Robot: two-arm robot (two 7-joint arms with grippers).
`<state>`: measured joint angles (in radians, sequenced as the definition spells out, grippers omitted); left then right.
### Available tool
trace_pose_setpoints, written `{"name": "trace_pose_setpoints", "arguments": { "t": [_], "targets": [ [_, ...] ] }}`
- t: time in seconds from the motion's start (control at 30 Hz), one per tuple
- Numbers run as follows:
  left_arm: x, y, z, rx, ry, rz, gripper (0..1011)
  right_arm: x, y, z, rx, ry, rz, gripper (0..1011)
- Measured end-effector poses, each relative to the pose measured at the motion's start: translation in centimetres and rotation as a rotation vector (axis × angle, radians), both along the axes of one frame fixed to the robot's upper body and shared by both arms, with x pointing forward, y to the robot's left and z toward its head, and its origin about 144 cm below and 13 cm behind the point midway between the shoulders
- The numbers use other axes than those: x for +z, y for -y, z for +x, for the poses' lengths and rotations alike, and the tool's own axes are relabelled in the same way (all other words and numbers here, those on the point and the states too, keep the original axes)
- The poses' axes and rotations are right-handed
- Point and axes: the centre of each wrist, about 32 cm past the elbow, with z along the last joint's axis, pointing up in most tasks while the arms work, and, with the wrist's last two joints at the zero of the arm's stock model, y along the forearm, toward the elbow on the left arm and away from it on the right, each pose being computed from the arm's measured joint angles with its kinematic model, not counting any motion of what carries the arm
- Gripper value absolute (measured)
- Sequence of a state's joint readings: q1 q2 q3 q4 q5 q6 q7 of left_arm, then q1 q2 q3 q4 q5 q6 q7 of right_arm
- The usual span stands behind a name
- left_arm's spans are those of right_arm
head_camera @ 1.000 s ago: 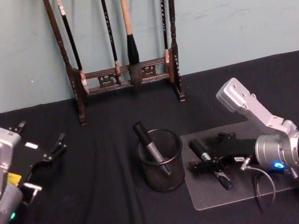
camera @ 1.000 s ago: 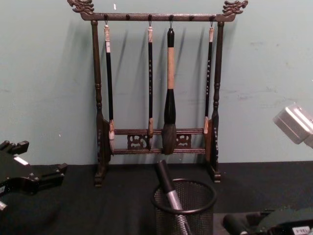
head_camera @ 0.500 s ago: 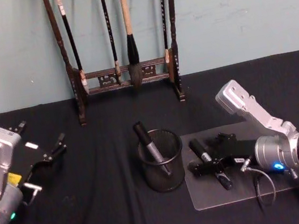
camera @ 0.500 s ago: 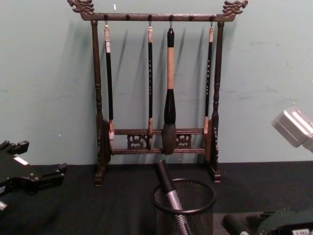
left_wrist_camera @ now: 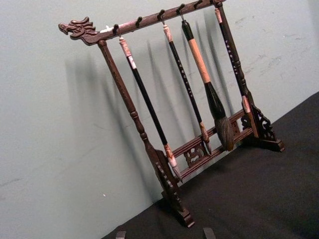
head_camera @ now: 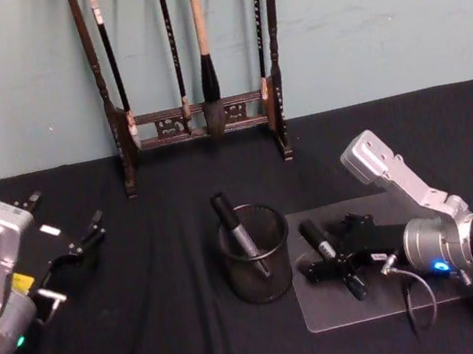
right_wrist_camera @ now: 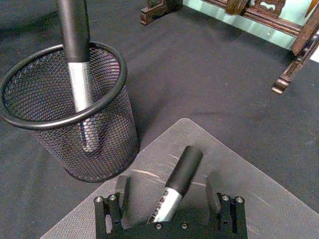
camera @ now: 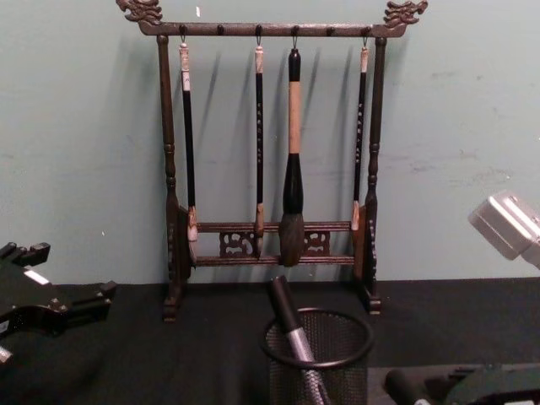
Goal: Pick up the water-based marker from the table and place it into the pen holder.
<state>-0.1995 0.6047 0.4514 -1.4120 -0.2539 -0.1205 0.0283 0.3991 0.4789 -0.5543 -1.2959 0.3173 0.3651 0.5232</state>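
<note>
Plainly, the water-based marker (right_wrist_camera: 178, 175) lay flat on a clear mat (right_wrist_camera: 259, 199) just beside the pen holder (right_wrist_camera: 30, 122), on the holder's right, with its dark cap end the nearer to the holder. The right pincer (right_wrist_camera: 167, 183) was down over it with its jaws well apart, one finger on each side of the grey barrel and a gap showing at both, so it had hold of nothing yet. The left pincer (head_camera: 65, 224) hung idle and open, well apart from the holder on its left.

The marker looked light and stiff: a smooth round plastic body that would not bend or bruise under a firm squeeze. Its roundness was the likely trouble, since it could roll on the slick mat or swivel between flat fingers. The best hold seemed to be across the barrel near its middle, just behind the cap, so that neither end would droop when lifted.

The holder, standing on the black desk (head_camera: 172, 333), was thin wire mesh and probably light enough to shift if knocked. A second marker (right_wrist_camera: 77, 59) leaned inside it, taking up part of the mouth. A brush rack (head_camera: 198, 111) stood behind the holder.
</note>
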Motion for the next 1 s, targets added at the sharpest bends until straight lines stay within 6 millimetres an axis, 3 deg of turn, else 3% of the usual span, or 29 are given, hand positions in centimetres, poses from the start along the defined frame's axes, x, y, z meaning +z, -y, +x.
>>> {"name": "trace_pose_setpoints", "arguments": {
  "t": [0.33,0.47,1.0],
  "targets": [
    [0.00,0.00,0.00,0.000,0.000,0.000,1001,0.02,0.02,0.00,0.000,0.000,0.000,982],
    [0.00,0.00,0.00,0.000,0.000,0.000,1001,0.03,0.01,0.01,0.000,0.001,0.000,905],
    [0.00,0.00,0.00,0.000,0.000,0.000,1001,0.05,0.00,0.01,0.000,0.000,0.001,435]
  ]
}}
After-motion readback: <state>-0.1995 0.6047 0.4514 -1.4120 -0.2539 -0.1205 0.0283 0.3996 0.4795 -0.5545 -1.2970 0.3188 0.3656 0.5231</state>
